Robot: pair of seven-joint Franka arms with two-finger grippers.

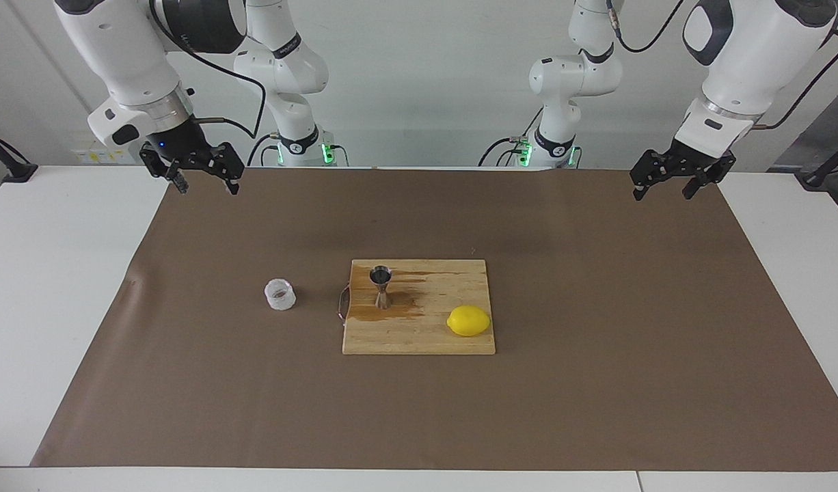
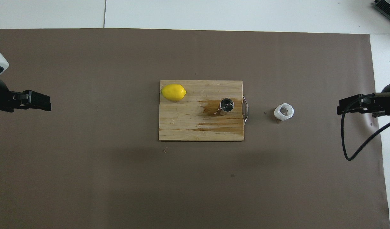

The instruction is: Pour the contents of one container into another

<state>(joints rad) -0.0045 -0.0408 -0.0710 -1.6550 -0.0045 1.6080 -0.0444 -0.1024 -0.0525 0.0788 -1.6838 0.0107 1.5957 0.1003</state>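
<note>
Plastic cup sits upright on the brown mat, just beside the wooden board at its handle end, toward the right arm's end of the table. Steel jigger stands upright on the board, near that same edge, in a dark wet-looking stain (spill, probably). Lemon lies at the board's other end, well apart from the cup.

Right gripper hangs over the mat's edge nearest the robots, fingers spread, holding nothing. Left gripper waits over the left end of the mat, also spread and empty.

Handling guess: the cup looks light and thin-walled, so likely to flex or crush under a hard squeeze; ribbed sides should give some bite against slipping. Best hold is probably across the side wall, mid-height, jaws on either side, rim left free for pouring. Cannot tell what is in the cup. Jigger is stiff but narrow-waisted and top-heavy-looking (easy to knock over), mouth small, so pouring needs a careful line-up.
</note>
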